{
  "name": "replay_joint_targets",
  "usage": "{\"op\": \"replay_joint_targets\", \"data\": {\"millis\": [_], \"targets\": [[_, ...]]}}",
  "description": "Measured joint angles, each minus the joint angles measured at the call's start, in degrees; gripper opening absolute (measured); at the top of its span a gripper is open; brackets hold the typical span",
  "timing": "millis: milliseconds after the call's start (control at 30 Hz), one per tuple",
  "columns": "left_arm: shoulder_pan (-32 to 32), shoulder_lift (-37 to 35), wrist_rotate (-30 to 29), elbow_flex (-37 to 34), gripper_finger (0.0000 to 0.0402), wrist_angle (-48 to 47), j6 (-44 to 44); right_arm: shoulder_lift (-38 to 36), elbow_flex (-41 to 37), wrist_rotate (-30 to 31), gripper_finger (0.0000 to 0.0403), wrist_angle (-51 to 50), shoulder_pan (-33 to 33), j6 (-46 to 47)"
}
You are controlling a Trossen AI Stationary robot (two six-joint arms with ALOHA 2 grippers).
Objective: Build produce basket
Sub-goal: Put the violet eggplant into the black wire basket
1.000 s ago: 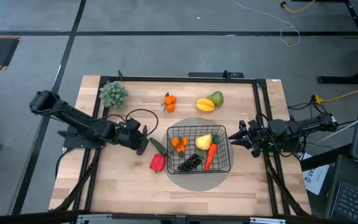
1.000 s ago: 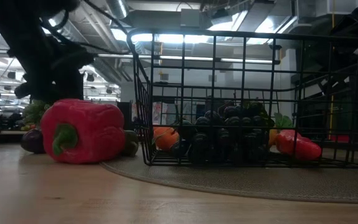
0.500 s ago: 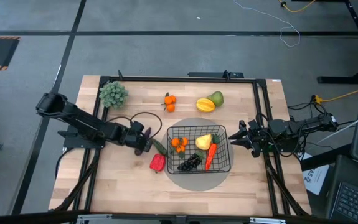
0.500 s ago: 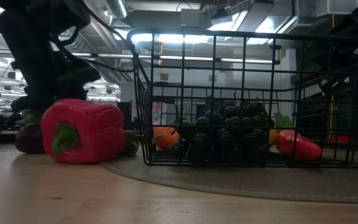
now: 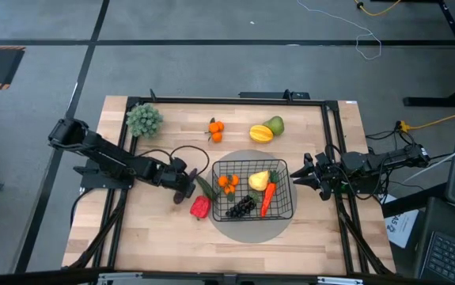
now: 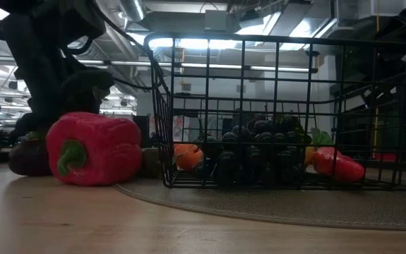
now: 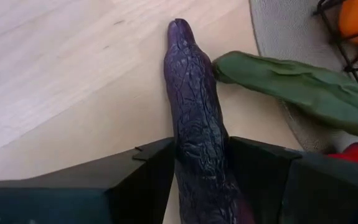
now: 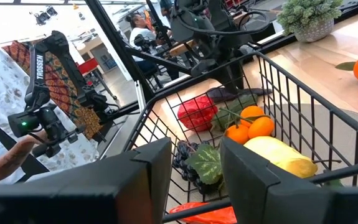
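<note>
Eggplant (image 7: 197, 130) is straddled by the spread left tool (image 5: 186, 185) beside the basket (image 5: 287, 207); the right tool (image 5: 305, 172) is held released at the table's right edge.

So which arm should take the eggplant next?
Left. Its claw straddles the eggplant, fingers open on either side. The right claw waits across the basket.

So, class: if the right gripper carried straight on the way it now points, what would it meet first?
The basket. The open right gripper sits beside the basket's right side, pointing at it, so it would likely hit the near wire wall before any produce inside, though the exact height is hard to judge.
</note>
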Motion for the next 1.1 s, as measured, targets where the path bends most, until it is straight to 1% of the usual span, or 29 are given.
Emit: {"op": "replay_joint_targets", "data": {"millis": [133, 200, 333, 567, 667, 800, 867, 967, 1033, 1100], "targets": [[-0.06, -0.02, -1.18, 0.04, 0.0146, -3.48, -1.1, 0.0, 0.0, 0.0, 0.0131, -0.01, 0.01, -0.01], [0.0, 0.17, -0.84, -0.26, 0.0145, -7.54, -1.22, 0.0, 0.0, 0.0, 0.0131, -0.01, 0.01, 0.0], [-0.04, 0.15, -0.79, -0.14, 0.0145, -12.64, -3.99, -0.02, 0.0, 0.07, 0.0131, 0.01, 0.01, -0.02], [-0.04, 0.15, -0.63, -0.2, 0.0141, -13.32, -4.12, 0.0, 0.0, 0.7, 0.0131, 0.01, -0.01, -0.03], [-0.04, 0.11, -0.58, -0.21, 0.0118, -12.98, -3.94, 0.0, 0.0, 1.09, 0.0131, 0.06, -0.01, -0.38], [-0.05, 0.07, -0.78, -0.2, 0.0066, -13.04, -3.92, 0.0, 0.0, 1.14, 0.0131, 0.14, -0.01, -1.42], [-0.07, 0.07, -0.88, -0.14, 0.0064, -13.08, -3.92, 0.0, 0.0, 1.12, 0.0131, 0.17, 0.01, -1.33], [-0.14, -0.39, -1.22, 1.64, 0.0064, -14.67, -3.63, 0.0, 0.0, 1.13, 0.0131, 0.17, 0.0, -1.3], [-0.39, -0.92, -1.33, 4.64, 0.0064, -17.13, -1.51, 0.0, 0.0, 1.11, 0.0131, 0.17, -0.01, -1.29], [-0.49, -1.54, -2.65, 8.74, 0.0064, -20.76, 0.73, 0.0, 0.0, 1.12, 0.0131, 0.17, -0.01, -1.31]]}}
